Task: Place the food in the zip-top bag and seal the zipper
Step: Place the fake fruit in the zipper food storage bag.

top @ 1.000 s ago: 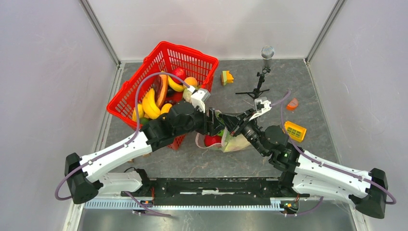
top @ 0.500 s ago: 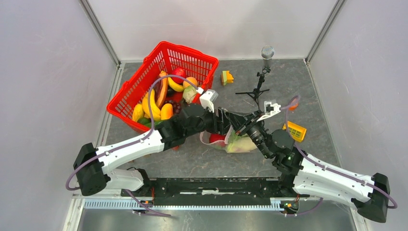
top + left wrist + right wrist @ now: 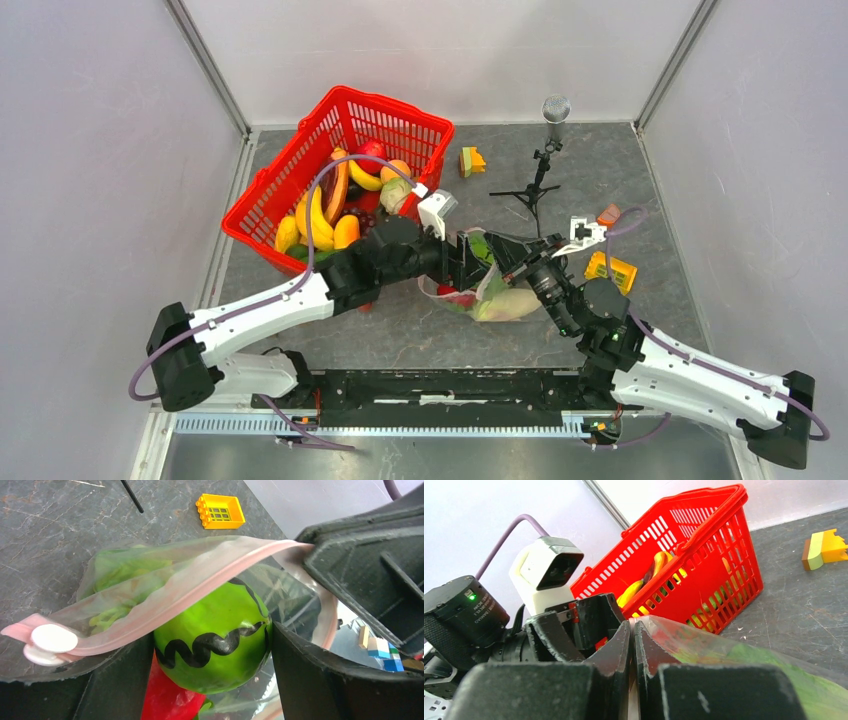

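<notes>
The clear zip-top bag [image 3: 492, 292] lies between the two arms and holds lettuce [image 3: 120, 575], a red fruit [image 3: 167, 695] and a cream-white vegetable [image 3: 512, 303]. Its pink zipper [image 3: 200, 580] arches open, with a white slider [image 3: 50, 640] at one end. My left gripper [image 3: 212, 645] reaches into the mouth, its wide jaws touching both sides of a round green fruit [image 3: 215, 625] with a black wavy line. My right gripper [image 3: 631, 627] is shut on the bag's upper edge and holds the mouth up. More food, such as bananas [image 3: 315, 215], lies in the basket.
The red mesh basket [image 3: 390, 100] stands at the back left, close to the left arm. A yellow block [image 3: 612, 268] and an orange piece [image 3: 607, 213] lie to the right. A small microphone stand [image 3: 545, 150] and an orange-green block [image 3: 472, 160] stand behind the bag.
Both grippers and the bag have shifted to the right. The left arm has stretched further out from the basket, and its jaws stand wider around the green fruit.
</notes>
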You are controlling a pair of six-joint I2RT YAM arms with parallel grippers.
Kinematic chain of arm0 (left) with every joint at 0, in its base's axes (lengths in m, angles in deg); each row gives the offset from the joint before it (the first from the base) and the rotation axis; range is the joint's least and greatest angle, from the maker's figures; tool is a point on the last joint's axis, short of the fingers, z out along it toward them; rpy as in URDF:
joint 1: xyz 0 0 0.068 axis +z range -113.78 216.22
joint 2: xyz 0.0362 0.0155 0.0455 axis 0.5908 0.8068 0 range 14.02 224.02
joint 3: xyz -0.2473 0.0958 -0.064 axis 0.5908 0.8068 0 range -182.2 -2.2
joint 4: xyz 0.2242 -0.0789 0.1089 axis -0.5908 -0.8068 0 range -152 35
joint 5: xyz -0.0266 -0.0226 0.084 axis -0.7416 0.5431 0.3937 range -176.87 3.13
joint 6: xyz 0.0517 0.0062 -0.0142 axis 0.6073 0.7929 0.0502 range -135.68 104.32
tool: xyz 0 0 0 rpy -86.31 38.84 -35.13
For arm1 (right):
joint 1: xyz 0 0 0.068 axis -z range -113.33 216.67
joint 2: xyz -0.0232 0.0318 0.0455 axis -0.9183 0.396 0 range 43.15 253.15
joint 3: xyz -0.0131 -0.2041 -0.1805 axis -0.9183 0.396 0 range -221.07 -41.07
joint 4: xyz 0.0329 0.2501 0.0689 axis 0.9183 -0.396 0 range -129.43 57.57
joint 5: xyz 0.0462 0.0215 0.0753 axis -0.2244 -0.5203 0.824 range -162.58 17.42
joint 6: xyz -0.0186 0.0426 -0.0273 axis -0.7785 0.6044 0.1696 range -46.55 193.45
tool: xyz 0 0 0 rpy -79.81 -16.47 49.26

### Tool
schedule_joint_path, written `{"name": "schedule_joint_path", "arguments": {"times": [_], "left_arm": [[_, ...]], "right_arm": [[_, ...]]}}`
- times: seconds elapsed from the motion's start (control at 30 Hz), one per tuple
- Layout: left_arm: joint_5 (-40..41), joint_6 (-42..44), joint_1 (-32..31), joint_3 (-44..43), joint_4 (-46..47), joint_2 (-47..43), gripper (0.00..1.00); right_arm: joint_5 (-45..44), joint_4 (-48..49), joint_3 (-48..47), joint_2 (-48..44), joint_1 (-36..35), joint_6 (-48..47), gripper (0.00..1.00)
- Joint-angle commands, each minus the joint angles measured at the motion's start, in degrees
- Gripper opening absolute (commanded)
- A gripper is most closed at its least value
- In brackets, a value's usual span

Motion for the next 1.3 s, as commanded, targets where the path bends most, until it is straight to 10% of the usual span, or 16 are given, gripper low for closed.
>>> {"name": "schedule_joint_path", "arguments": {"times": [0.0,0.17,0.53,1.27], "left_arm": [[-3.3,4.4,-0.4,-3.8,-3.4,-1.4,0.65],[-4.1,3.2,-0.4,-4.2,-2.6,-0.3,0.39],[5.4,-5.5,-0.5,2.4,20.0,3.9,0.38],[-4.2,6.2,-1.3,-2.8,2.5,4.7,1.00]], "right_arm": [[-1.9,1.1,-0.4,-0.8,-0.2,0.6,0.09],[-0.3,1.3,-0.8,0.3,-0.2,0.8,0.09],[2.8,5.5,-1.0,0.7,-0.2,2.9,0.07],[-5.5,0.0,0.6,-4.3,-0.2,2.3,0.09]]}}
